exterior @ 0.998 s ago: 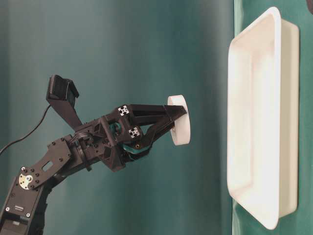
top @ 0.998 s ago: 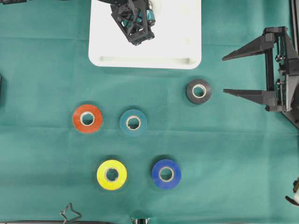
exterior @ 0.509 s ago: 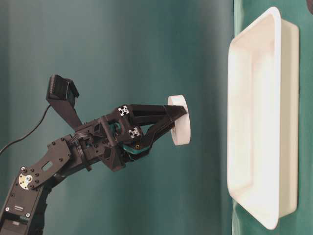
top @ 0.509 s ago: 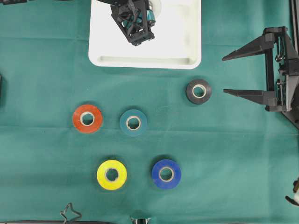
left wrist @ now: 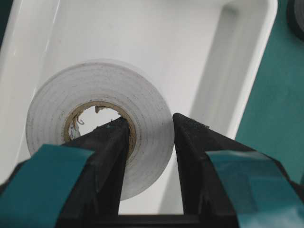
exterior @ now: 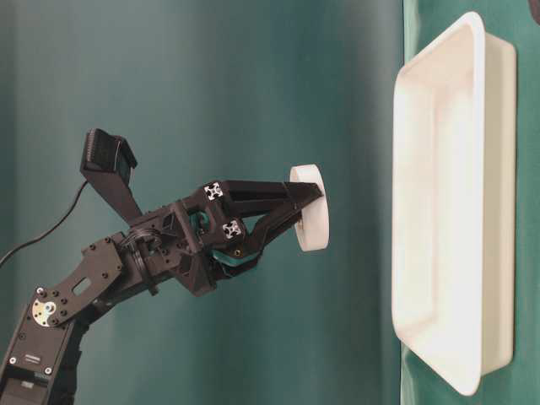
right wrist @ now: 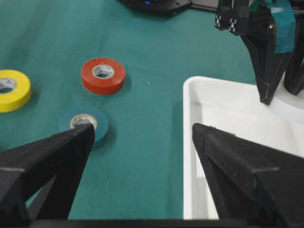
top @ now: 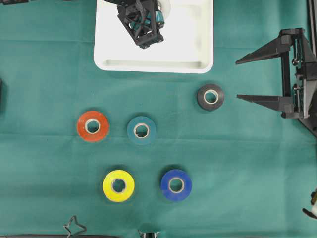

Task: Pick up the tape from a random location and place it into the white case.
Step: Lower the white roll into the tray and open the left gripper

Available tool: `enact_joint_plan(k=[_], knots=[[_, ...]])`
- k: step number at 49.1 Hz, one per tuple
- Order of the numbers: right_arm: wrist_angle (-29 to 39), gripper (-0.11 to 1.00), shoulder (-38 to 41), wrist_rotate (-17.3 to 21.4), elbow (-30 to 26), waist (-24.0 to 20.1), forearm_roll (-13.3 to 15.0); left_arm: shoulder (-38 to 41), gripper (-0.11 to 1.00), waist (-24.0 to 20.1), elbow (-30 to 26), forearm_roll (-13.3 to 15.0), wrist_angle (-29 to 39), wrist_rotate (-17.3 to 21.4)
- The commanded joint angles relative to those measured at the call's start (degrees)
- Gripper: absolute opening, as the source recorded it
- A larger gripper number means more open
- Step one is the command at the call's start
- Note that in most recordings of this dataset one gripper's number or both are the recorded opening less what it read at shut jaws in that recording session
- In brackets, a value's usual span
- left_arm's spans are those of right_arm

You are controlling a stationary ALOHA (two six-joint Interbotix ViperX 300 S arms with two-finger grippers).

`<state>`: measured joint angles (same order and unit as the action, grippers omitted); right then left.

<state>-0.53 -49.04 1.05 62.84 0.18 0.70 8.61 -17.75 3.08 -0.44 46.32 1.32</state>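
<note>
My left gripper (left wrist: 149,119) is shut on a white tape roll (left wrist: 57,104), one finger through its cardboard core and the other on its outer face. The roll (exterior: 310,221) hangs in the air above the white case (exterior: 439,211), apart from its floor. From overhead the left gripper (top: 148,15) is over the back half of the white case (top: 188,49), and the arm hides most of the roll. My right gripper (top: 237,79) stands wide open to the right of the case, with nothing between its fingers.
Several other tape rolls lie flat on the green cloth: black (top: 210,96) just left of the right gripper, red (top: 92,126), teal (top: 141,130), yellow (top: 118,185) and blue (top: 176,185). The right wrist view shows the case rim (right wrist: 190,142) below that gripper.
</note>
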Motion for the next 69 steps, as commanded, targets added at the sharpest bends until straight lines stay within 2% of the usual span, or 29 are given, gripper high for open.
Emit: enact_joint_plan(k=[1, 54, 61, 69], knots=[[-0.2, 0.93, 0.2, -0.1, -1.6, -0.3, 0.0, -1.3, 0.25, -0.1, -1.2, -0.2, -0.2, 0.1], [-0.2, 0.93, 0.7, -0.1, -1.6, -0.3, 0.0, 0.0, 0.25, -0.1, -1.0, -0.2, -0.3, 0.0], [-0.3, 0.93, 0.7, -0.1, -1.6, -0.3, 0.1, 0.9, 0.25, -0.1, -0.7, -0.3, -1.4, 0.1], [-0.3, 0.93, 1.0, -0.1, -1.6, -0.3, 0.0, 1.4, 0.25, -0.1, 2.0, -0.2, -5.7, 0.1]])
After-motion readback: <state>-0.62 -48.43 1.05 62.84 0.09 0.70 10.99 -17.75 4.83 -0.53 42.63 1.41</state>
